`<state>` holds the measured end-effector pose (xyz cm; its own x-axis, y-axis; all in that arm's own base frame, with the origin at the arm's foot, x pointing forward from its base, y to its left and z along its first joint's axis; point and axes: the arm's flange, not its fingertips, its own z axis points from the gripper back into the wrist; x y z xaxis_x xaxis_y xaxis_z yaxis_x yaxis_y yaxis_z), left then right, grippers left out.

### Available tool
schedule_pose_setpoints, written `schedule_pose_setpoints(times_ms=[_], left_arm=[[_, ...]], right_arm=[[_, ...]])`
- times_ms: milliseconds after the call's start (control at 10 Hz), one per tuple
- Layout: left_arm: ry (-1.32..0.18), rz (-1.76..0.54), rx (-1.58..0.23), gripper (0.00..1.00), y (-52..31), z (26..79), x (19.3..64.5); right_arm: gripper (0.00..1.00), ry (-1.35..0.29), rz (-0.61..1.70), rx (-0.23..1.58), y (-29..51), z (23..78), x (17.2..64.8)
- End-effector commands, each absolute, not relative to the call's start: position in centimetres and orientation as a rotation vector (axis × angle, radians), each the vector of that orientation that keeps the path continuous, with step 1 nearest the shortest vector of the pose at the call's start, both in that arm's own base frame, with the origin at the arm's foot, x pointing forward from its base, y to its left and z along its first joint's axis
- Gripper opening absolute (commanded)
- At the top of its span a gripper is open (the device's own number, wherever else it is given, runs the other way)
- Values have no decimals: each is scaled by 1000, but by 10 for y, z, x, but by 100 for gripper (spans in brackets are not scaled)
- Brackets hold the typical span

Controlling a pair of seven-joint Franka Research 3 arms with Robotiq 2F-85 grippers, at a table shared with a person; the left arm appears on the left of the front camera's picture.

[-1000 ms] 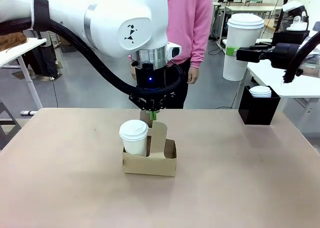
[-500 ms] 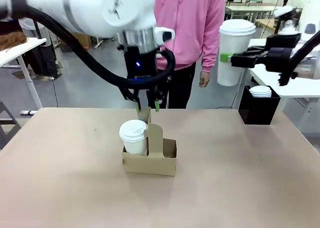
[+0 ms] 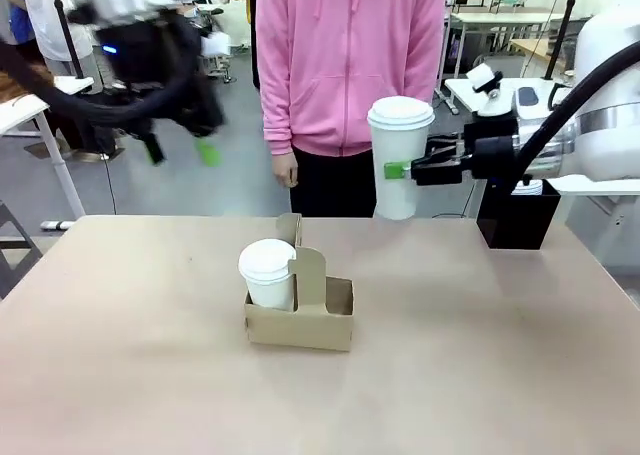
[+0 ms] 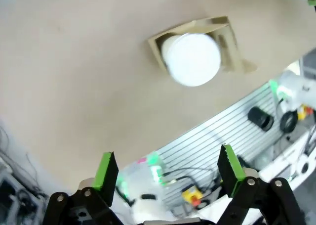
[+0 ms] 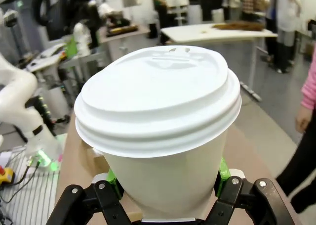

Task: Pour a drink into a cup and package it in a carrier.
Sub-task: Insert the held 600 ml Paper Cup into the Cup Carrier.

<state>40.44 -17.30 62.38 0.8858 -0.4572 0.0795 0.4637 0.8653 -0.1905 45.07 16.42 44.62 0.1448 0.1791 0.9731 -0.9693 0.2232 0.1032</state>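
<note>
Front view: right tool (image 3: 398,169) grips a cup (image 3: 399,155); left tool (image 4: 168,170), apparently blurred, gapes wide.

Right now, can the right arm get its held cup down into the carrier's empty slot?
Probably yes. The right end effector holds the tall white lidded paper cup above the table; the brown cardboard carrier's right slot is open, and the left end effector is well away.
</note>
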Motion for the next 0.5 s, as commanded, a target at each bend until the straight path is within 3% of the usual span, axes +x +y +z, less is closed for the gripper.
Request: schedule_pose_setpoints(times_ms=[0,300,400], left_arm=[[-54,-643,-255,100,-129,611,404],[-215,-720,-201,100,-102,604,412],[-90,-674,-227,100,-104,618,413]], right_arm=[[80,-1067,1132,1043,180,424,455],[80,-1019,1098,1009,182,415,461],[80,-1037,1126,1042,191,408,448]])
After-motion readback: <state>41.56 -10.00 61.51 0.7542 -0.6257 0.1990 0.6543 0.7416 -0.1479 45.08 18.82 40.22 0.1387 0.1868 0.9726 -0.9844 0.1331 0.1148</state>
